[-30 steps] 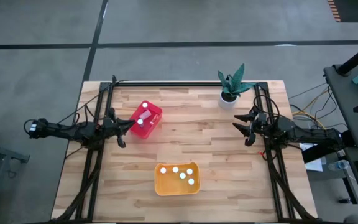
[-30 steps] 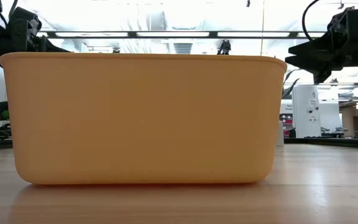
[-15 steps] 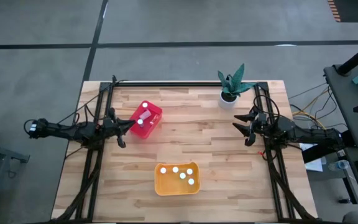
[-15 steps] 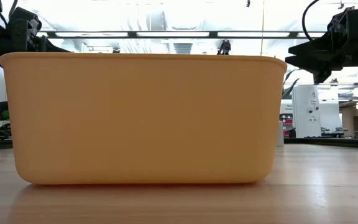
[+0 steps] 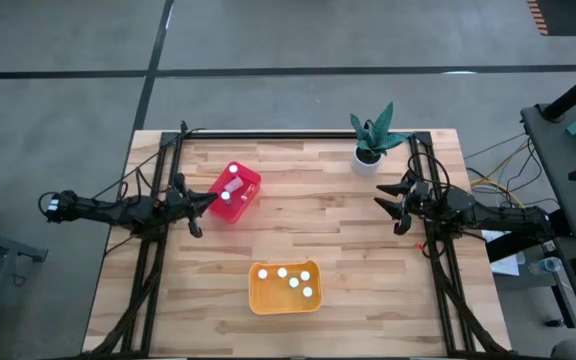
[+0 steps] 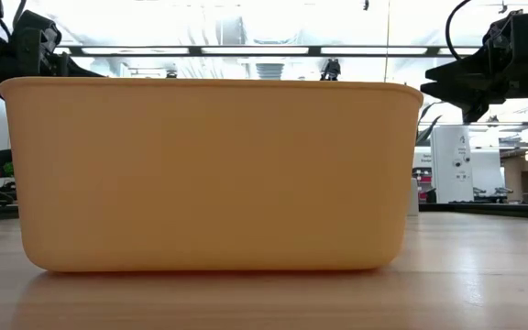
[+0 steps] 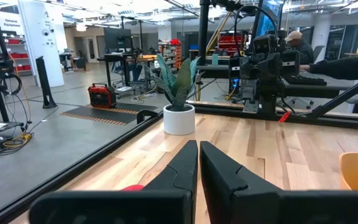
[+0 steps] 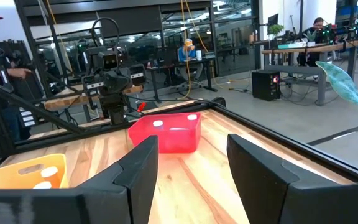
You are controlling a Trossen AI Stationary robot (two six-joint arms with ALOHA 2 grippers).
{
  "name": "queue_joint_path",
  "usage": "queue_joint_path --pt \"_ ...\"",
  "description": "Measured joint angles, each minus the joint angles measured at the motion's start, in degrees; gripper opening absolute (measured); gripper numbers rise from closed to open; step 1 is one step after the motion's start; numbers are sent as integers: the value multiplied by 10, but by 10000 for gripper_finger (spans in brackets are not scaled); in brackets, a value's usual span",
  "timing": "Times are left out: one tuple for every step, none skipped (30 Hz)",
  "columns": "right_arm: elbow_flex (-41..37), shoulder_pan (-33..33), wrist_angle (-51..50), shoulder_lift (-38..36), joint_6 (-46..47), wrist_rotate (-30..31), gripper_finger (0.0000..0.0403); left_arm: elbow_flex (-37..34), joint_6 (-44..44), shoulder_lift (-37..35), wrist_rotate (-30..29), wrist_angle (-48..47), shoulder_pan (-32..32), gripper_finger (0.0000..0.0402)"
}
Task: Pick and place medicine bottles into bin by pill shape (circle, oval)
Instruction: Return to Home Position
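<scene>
Left gripper (image 5: pixel 208 198) stretched level over the table (image 5: pixel 358 265) left side, fingers clenched together, empty, tip just beside red bin (image 5: pixel 253 183). Red bin holds at least 2 medicine bottles (image 5: pixel 234 185), white caps up. Yellow bin (image 5: pixel 268 300) at front centre holds 5 more. Right gripper (image 5: pixel 388 207) level at right side, fingers about half open, empty.

- High cam: straight down, over my whole desk (image 5: pixel 368 260).
- Low cam: desk level, right up against yellow bin (image 6: pixel 209 174).
- Wrist cams face each other; both catch yellow bin.
</scene>
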Motion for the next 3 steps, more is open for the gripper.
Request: queue_joint_path --pt "0 0 0 0 0 0 181 0 0 0 0 0 0 2" --pt "0 0 0 0 0 0 180 0 0 0 0 0 0 2" --pt "0 0 0 0 0 0 180 0 0 0 0 0 0 2"
